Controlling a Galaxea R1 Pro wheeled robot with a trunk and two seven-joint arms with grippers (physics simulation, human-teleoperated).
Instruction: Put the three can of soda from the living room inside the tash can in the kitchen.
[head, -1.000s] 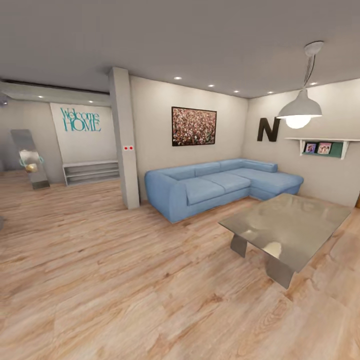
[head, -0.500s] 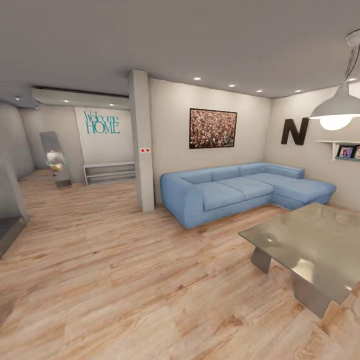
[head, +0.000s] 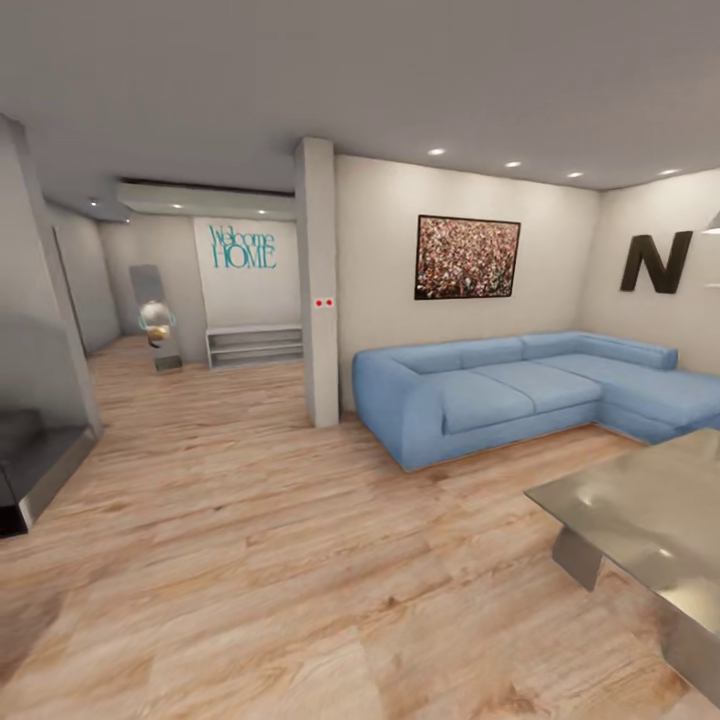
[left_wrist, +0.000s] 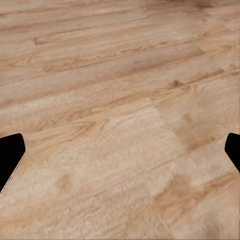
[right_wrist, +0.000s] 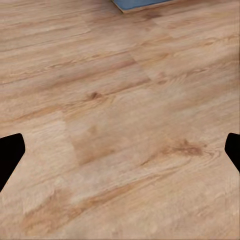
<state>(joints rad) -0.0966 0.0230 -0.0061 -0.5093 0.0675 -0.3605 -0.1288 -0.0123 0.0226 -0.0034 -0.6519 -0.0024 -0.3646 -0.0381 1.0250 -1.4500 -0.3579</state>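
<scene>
Transit over the wood floor (head: 250, 560); blue sofa (head: 520, 390) right, metal table (head: 640, 520) near right. Left gripper (left_wrist: 120, 155) and right gripper (right_wrist: 120, 155) spread wide, holding nothing. Cans' whereabouts: cannot tell. Advice: scan slowly, skirt the pillar (head: 318, 285).

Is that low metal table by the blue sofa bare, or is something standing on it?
Bare, as far as visible: the table shows just shiny reflections; its far right is cut off.

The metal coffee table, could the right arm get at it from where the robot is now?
Probably not yet. The metal coffee table stands off to the right across open wood floor, and the right gripper hangs open over bare floor. Nothing blocks the way.
</scene>
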